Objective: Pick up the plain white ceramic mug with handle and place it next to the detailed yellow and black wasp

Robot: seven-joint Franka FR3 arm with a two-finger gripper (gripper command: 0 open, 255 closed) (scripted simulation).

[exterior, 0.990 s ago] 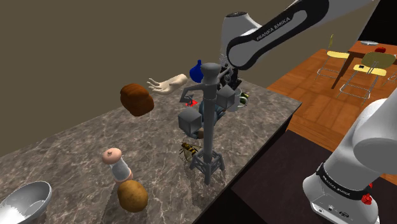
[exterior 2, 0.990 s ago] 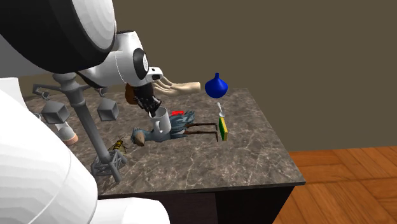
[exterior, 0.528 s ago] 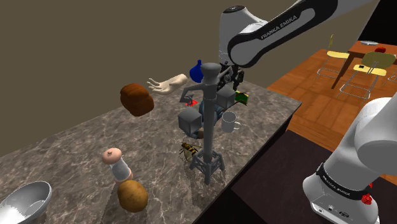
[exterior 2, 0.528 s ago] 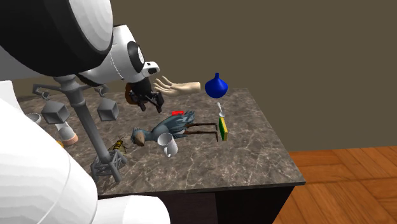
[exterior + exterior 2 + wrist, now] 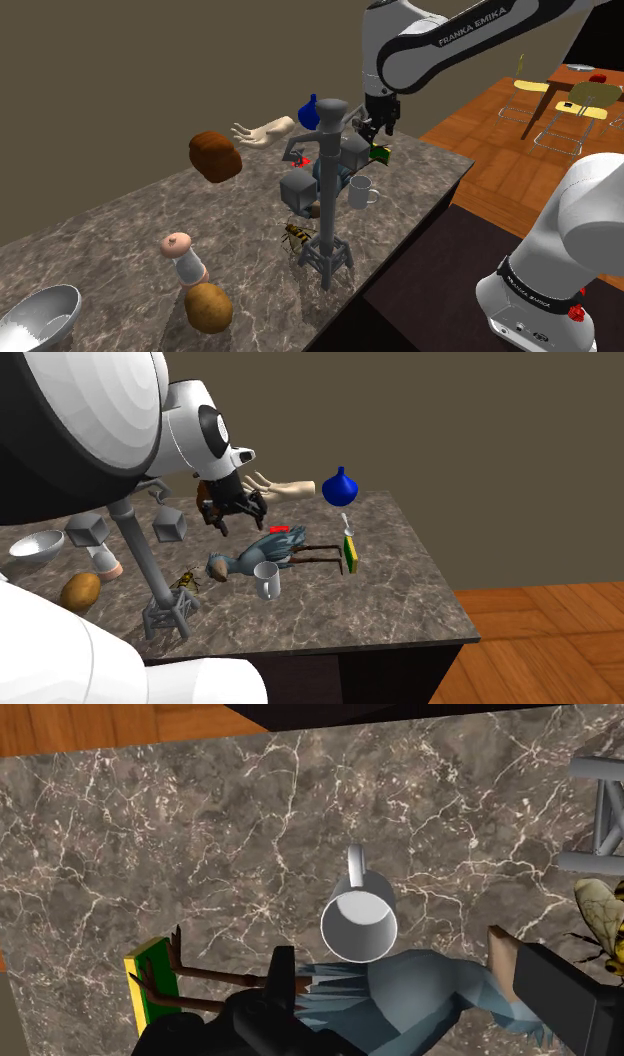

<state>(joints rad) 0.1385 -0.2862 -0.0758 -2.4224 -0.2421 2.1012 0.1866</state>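
The white mug [image 5: 266,580] stands upright on the marble counter [image 5: 395,587], just beside the bird figure [image 5: 270,549] and near the wasp [image 5: 186,583]. The gripper [image 5: 232,515] hangs above it with fingers apart, holding nothing. The placing seems not yet done; the arm has to go back down and grasp the mug again.

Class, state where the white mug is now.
In the second exterior view, the mug stands upright on the counter, in front of the bird figure, right of the wasp.

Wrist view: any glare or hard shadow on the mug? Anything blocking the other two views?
Wrist view: mug evenly lit, no glare, inside shaded grey. Second exterior view: the white arm looms close, hiding part of the counter. Shoulder view: mug in clear sight, flat light.
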